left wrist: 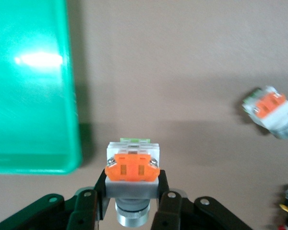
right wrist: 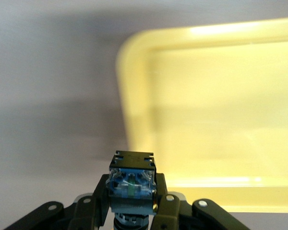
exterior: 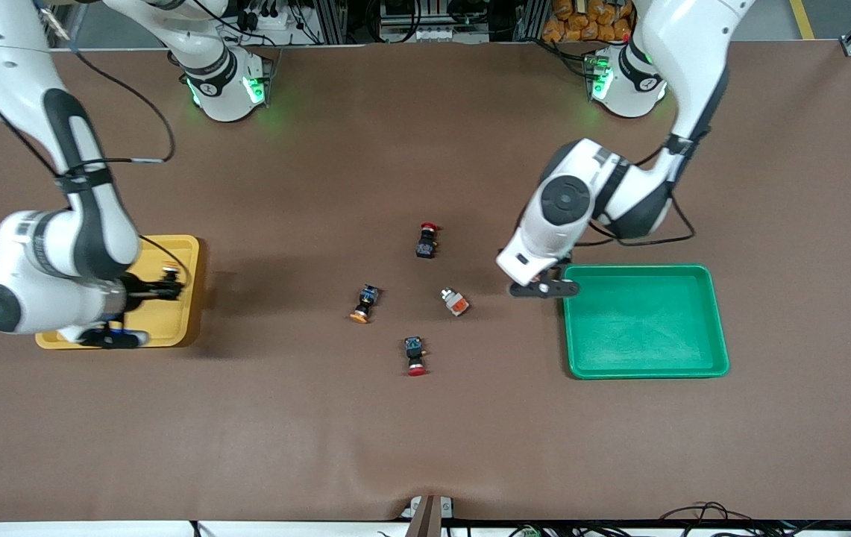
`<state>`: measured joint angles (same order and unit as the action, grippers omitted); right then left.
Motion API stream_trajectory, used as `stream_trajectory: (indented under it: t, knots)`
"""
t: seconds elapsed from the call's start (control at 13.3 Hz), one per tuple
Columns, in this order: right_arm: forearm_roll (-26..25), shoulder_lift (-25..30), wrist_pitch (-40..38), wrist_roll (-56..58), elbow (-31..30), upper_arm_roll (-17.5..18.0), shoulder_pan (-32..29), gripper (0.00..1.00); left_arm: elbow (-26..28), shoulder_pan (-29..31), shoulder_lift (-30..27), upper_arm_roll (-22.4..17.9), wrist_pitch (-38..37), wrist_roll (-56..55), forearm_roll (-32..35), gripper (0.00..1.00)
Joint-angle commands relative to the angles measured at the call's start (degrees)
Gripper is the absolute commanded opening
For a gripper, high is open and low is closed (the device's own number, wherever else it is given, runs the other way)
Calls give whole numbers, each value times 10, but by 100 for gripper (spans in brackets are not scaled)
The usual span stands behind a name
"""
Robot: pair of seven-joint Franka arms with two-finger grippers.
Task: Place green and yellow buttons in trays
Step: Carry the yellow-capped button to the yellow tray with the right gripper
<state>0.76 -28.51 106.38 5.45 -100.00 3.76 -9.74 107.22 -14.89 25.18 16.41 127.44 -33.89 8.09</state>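
Front view: right gripper (exterior: 113, 333) hovering over yellow tray (exterior: 179, 257); left gripper (exterior: 548, 287) hanging at green tray (exterior: 645, 369) rim's 9 o'clock; worktop (exterior: 425, 447) lying open around.

Left wrist view: left gripper clamping white-grey button (left wrist: 132, 167).

Right wrist view: right gripper gripping black-bodied button (right wrist: 132, 184).

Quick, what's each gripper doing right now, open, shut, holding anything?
Left gripper: shut on a white button, just beside the green tray.
Right gripper: shut on a black button, over the yellow tray.

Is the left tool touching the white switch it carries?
Touching. The left wrist view shows the left tool with both fingers pressed against the white switch's grey body.
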Motion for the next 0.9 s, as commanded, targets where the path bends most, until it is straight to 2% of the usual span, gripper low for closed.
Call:
stream_trajectory:
  t: [0.0,0.15,0.3,0.52,0.75,0.82]
  knots:
    - [-19,31,57,109,-76,13,-76,0,8,30,-24,6,-8,36,15,0]
    - [-22,15,103,197,-83,12,-114,0,3,50,-31,6,-9,69,14,0]
    - [-40,-5,112,235,-74,12,-154,0,2,65,-37,6,-11,81,14,0]
    - [-50,-45,120,265,-44,13,-181,0,1,112,-39,6,-11,128,14,0]
    - [-49,-73,122,307,-21,13,-194,0,-1,132,-55,4,-27,133,14,0]
    - [-48,-80,121,308,-18,13,-197,10,-6,140,-61,4,-39,142,14,0]
